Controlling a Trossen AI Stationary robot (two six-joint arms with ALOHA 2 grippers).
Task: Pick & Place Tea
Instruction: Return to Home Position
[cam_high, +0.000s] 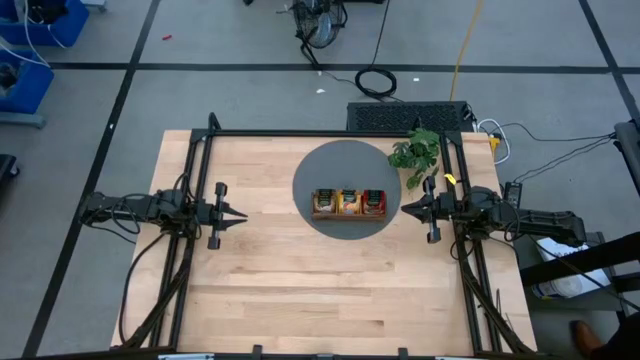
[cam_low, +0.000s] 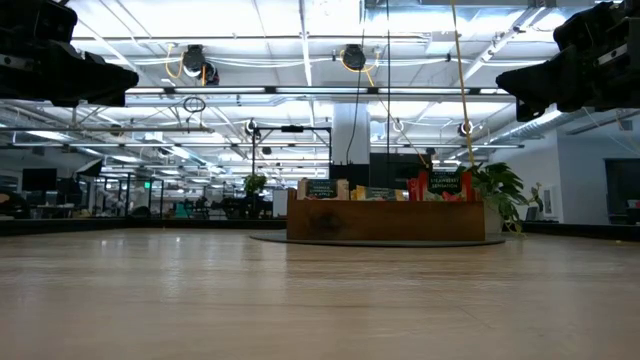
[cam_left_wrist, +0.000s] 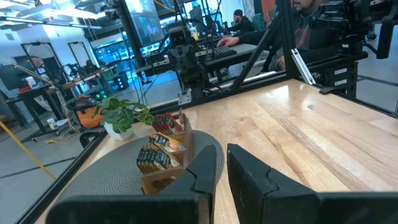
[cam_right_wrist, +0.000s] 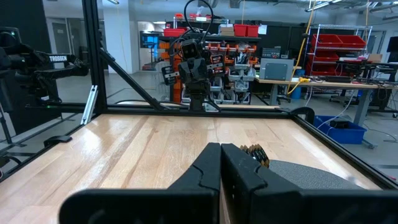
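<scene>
The tea sachets stand on edge in the three compartments of the brown wooden tray (cam_high: 349, 214): dark-printed ones (cam_high: 325, 203), yellow ones (cam_high: 349, 203) and red ones (cam_high: 373, 203). In the low view their tops (cam_low: 440, 185) stick up above the tray wall (cam_low: 385, 222). My left gripper (cam_high: 240, 213) hovers slightly open above the table, well left of the tray and pointing at it. My right gripper (cam_high: 405, 209) hovers shut close to the tray's right end. The left wrist view shows the tray (cam_left_wrist: 163, 177) with sachets (cam_left_wrist: 155, 155) ahead of the fingers. The right wrist view shows only a few sachet edges (cam_right_wrist: 256, 154).
The tray sits on a round grey mat (cam_high: 345, 160) at the table's far middle. A green leafy plant (cam_high: 415, 152) stands at the mat's far right edge, near my right arm. Bare wooden table (cam_high: 320, 290) spreads toward the near edge. Black frame rails (cam_high: 300, 133) border the table. People sit beyond the table (cam_left_wrist: 239, 25).
</scene>
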